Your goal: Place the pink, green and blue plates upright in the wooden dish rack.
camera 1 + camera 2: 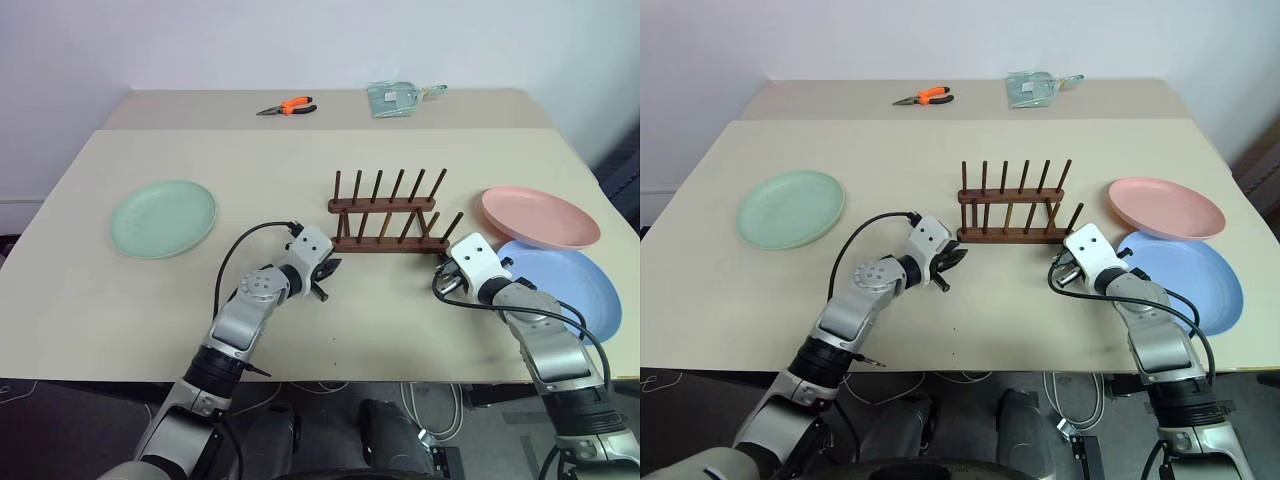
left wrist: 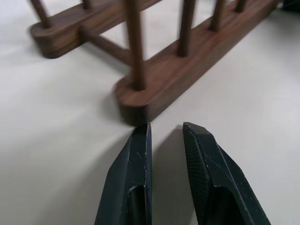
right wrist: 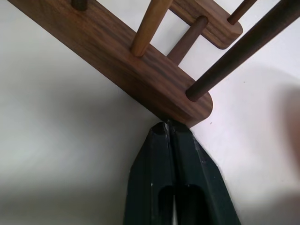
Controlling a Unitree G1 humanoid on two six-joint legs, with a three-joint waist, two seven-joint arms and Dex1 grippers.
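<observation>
The wooden dish rack [image 1: 388, 215] stands empty at the table's middle. My left gripper [image 2: 166, 127] lies low on the table at the left end of the rack's [image 2: 159, 84] near bar, open by a narrow gap with nothing between its fingers. At the bar's right end is my right gripper [image 3: 166, 124], shut, its tips touching the rack [image 3: 140, 79]. The green plate [image 1: 163, 218] lies flat at the far left. To the right of the rack, the pink plate [image 1: 540, 215] rests with its near edge on the blue plate [image 1: 565, 285].
Orange-handled pliers [image 1: 288, 107] and a pale green packet [image 1: 395, 98] lie on the back table, beyond the seam. Bare tabletop [image 1: 380, 320] stretches between the rack and the front edge. My right arm's cable loops beside the blue plate.
</observation>
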